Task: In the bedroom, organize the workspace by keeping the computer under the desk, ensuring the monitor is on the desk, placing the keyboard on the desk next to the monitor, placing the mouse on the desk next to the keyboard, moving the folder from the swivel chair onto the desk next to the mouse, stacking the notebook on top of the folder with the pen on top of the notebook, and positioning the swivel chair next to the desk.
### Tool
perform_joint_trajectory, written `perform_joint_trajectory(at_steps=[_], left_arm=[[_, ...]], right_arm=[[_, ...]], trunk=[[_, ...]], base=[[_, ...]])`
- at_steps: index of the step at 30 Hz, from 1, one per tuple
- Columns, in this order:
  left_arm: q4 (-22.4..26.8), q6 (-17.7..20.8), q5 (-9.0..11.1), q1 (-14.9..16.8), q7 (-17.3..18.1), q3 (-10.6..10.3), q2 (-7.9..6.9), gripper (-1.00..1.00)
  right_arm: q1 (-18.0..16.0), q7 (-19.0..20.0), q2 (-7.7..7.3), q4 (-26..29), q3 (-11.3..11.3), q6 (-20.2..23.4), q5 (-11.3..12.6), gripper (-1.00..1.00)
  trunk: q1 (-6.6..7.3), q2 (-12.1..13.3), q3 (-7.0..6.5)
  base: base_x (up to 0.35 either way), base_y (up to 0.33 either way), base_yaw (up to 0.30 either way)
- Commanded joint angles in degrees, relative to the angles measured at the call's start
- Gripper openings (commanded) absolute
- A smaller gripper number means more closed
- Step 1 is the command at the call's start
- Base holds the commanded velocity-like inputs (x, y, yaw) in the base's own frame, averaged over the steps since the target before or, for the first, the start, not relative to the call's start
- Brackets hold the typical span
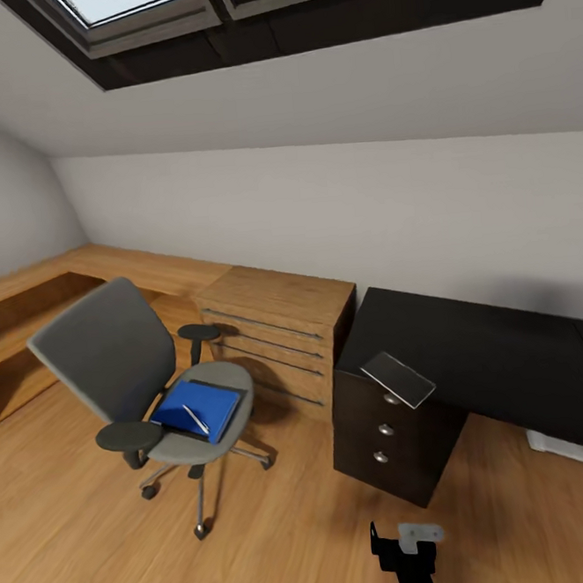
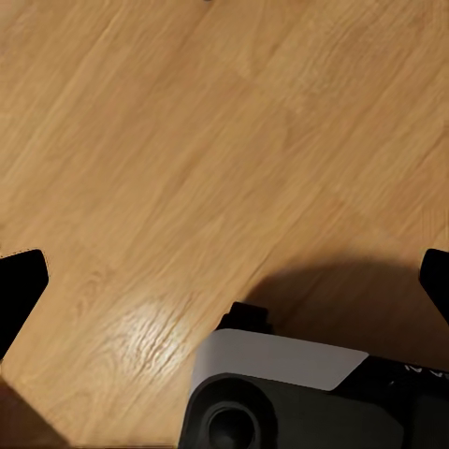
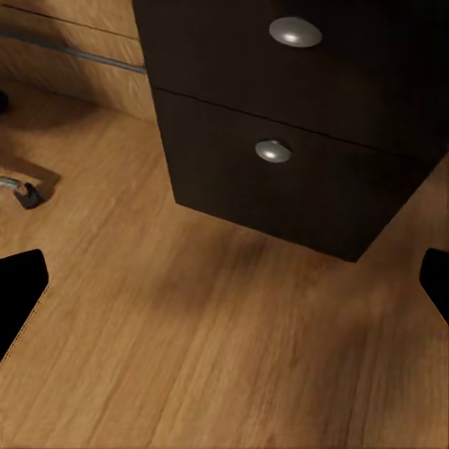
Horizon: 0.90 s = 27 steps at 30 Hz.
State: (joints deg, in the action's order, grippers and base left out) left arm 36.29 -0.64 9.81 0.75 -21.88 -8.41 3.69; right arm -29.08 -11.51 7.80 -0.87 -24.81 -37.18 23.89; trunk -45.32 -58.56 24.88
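1. Both claws stand wide and hold nothing: in the left wrist view the left gripper (image 2: 224,281) shows its dark fingertips (image 2: 21,281) at the two side edges of the frame over bare plank floor (image 2: 187,140), and in the right wrist view the right gripper (image 3: 224,285) is spread the same way, facing the desk's drawers (image 3: 281,103).
2. In the head view we see the swivel chair (image 1: 126,368) at centre left, well apart from the desk (image 1: 483,354), which fills the right middle of the frame.
3. On the chair seat lies the folder (image 1: 200,406), flat, with the pen (image 1: 195,418) resting across it.
4. At the desk's near left corner lies the notebook (image 1: 398,378), one corner overhanging the edge.
5. We judge the folder light, thin and fairly stiff, likely slippery on its cover; with the seat cushion giving little room under it, we would pinch a free edge, the long side facing the seat front.
6. We expect the pen to roll off if the folder tilts, so we would lift it away first, pinched at its middle.
7. Between chair and desk stands a light wooden chest (image 1: 278,337).
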Motion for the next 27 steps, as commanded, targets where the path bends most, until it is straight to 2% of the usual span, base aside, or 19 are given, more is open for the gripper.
perform_joint_trajectory(at_steps=[1, 27], left_arm=[[0.02, -0.07, 0.62, 0.04, -0.44, -0.38, -0.07, 1.00], [0.01, -0.07, 0.73, 0.04, -0.50, -0.29, -0.16, 1.00]], right_arm=[[-0.03, -0.34, 0.02, -0.09, -0.50, -0.25, 0.19, 1.00], [-0.01, -0.35, 0.03, -0.09, -0.50, -0.27, 0.27, 1.00]], trunk=[[0.00, -0.04, 0.06], [0.00, -0.04, 0.11]], base=[[0.000, 0.000, 0.283], [0.000, 0.000, 0.286]])
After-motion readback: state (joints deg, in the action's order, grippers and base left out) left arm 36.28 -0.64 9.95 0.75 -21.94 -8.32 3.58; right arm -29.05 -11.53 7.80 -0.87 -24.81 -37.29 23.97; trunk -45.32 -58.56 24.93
